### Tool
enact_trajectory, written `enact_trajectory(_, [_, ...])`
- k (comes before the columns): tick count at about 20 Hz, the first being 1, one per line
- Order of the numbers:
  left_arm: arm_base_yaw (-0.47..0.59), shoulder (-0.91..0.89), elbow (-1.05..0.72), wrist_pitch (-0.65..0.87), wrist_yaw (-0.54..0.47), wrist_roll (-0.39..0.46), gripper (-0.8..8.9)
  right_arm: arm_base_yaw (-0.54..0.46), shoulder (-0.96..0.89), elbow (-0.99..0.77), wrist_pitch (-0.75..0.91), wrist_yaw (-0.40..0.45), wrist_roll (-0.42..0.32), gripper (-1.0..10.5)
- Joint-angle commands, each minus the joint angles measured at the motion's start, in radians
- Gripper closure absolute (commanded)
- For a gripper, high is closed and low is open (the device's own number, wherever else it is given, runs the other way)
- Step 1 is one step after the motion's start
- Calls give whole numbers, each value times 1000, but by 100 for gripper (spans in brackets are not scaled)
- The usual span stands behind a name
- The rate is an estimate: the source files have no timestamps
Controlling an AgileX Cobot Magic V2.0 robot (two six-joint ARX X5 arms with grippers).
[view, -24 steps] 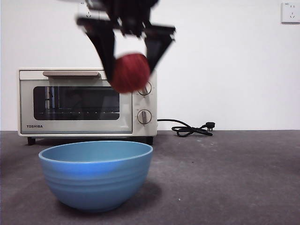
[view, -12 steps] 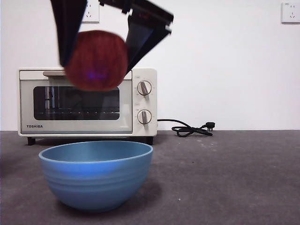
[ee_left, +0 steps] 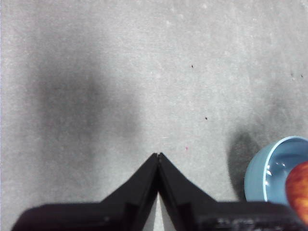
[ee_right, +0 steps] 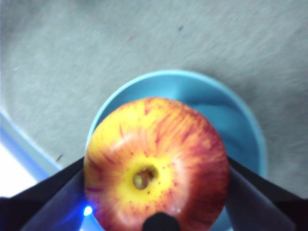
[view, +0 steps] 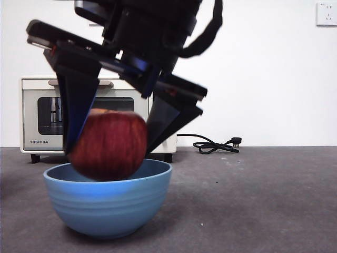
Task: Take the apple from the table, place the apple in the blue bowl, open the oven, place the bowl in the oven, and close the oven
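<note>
My right gripper (view: 113, 145) is shut on the apple (view: 108, 143), a red apple with a yellow dimpled stem end (ee_right: 155, 164). It holds the apple just above the blue bowl (view: 108, 197), its underside dipping below the bowl's rim. In the right wrist view the bowl (ee_right: 240, 125) lies right under the apple. The cream-white oven (view: 37, 124) stands behind on the table (view: 253, 200), door shut, partly hidden by the arm. My left gripper (ee_left: 158, 156) is shut on nothing above bare table, off to the bowl's (ee_left: 274, 166) side.
A black power cable with plug (view: 213, 144) lies on the table by the white back wall, right of the oven. A wall socket (view: 326, 13) sits high at the right.
My right gripper has come down with the apple, from high in front of the oven to just over the bowl, and nearer the camera. The bowl and the oven have stayed put.
</note>
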Motion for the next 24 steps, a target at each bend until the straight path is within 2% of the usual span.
enact_trajectory(1, [-2,0,-2,2,3,14,818,5,21,-13,14,-9,31,933])
enact_trajectory(5, [-2,0,-2,2,3,14,818,5,58,-14,14,-5,35,689])
enact_trajectory(8, [-2,0,-2,1,3,14,818,6,74,-14,11,5,61,683])
enact_trajectory(9, [-2,0,-2,1,3,14,818,6,74,-14,12,10,61,634])
enact_trajectory(12, [-3,1,-2,1,3,14,818,6,74,-14,12,18,58,308])
enact_trajectory(19, [-2,0,-2,3,3,14,818,6,74,-7,46,17,68,285])
enact_trajectory(24, [-2,0,-1,40,3,14,818,6,73,81,-33,17,68,289])
